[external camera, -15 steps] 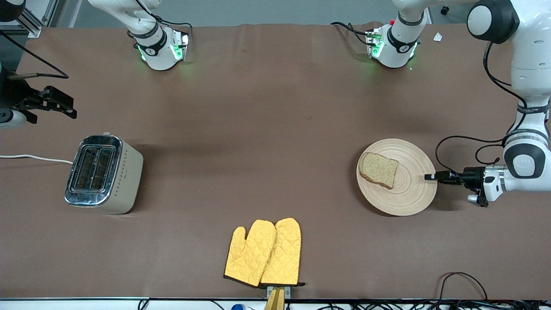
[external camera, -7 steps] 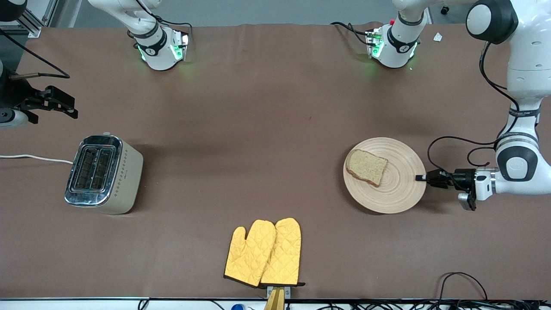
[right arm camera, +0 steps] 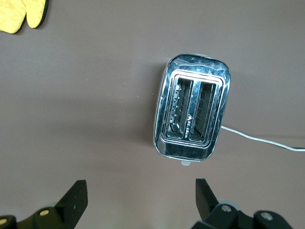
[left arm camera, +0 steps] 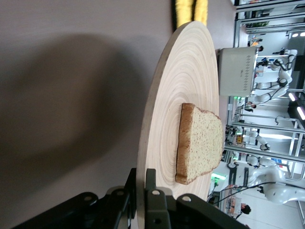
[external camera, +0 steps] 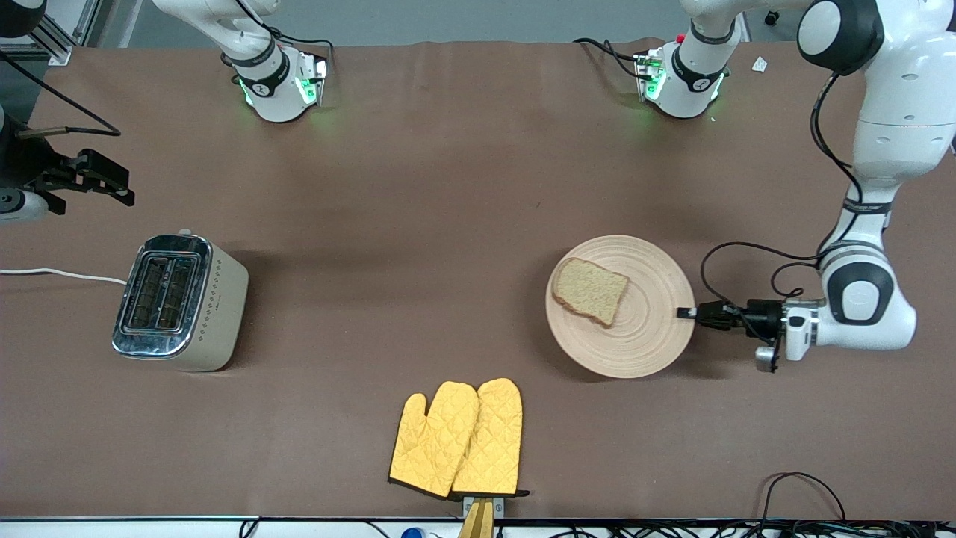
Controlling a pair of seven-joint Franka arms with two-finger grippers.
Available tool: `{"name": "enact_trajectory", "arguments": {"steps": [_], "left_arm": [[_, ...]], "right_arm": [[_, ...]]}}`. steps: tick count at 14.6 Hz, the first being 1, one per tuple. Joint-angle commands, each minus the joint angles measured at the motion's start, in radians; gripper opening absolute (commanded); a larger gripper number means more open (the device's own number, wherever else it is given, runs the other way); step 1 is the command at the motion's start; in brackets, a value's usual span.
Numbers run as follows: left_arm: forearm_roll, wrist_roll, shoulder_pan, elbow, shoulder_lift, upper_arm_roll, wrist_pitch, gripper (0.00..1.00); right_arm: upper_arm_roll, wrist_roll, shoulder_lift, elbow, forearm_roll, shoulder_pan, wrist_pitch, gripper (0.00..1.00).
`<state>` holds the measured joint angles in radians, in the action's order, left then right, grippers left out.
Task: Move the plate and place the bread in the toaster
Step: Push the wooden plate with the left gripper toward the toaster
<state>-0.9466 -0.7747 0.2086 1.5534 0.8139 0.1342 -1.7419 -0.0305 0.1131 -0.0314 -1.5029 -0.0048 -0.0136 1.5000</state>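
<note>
The light wooden plate (external camera: 635, 329) is held up above the brown table toward the left arm's end, with the slice of bread (external camera: 591, 290) on it. My left gripper (external camera: 686, 312) is shut on the plate's rim at the edge toward the left arm's end. In the left wrist view the jaws clamp the plate's (left arm camera: 162, 143) rim and the bread (left arm camera: 200, 143) lies on it. The toaster (external camera: 179, 302) stands toward the right arm's end, slots up and empty, also in the right wrist view (right arm camera: 193, 112). My right gripper (right arm camera: 140, 198) is open and empty, in the air near the toaster; it shows in the front view (external camera: 97, 183).
Two yellow oven mitts (external camera: 459, 438) lie near the table's front edge in the middle. The toaster's white cord (external camera: 60, 275) runs off the table's end. A loop of black cable (external camera: 799, 486) lies at the front edge.
My left gripper has lifted and carried the plate with the bread toward the middle of the table, toward the toaster. The right arm has not moved.
</note>
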Motion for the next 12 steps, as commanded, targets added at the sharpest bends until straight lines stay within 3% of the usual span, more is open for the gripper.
{"name": "enact_trajectory", "arguments": {"steps": [1,7,12], "left_arm": [[-0.104,0.029,-0.105,-0.012,-0.002,0.008,-0.085,0.00],[-0.397,0.055,-0.389,-0.012,0.002,0.008,-0.328,0.00],[-0.547,0.153,-0.612,-0.013,0.027,0.008,-0.576,0.00]], "right_arm": [[0.003,0.005,0.016,-0.010,-0.004,-0.005,-0.006,1.00],[0.004,0.007,0.016,-0.008,-0.006,-0.006,0.000,1.00],[0.004,0.006,0.010,0.030,-0.023,-0.011,-0.003,1.00]]}}
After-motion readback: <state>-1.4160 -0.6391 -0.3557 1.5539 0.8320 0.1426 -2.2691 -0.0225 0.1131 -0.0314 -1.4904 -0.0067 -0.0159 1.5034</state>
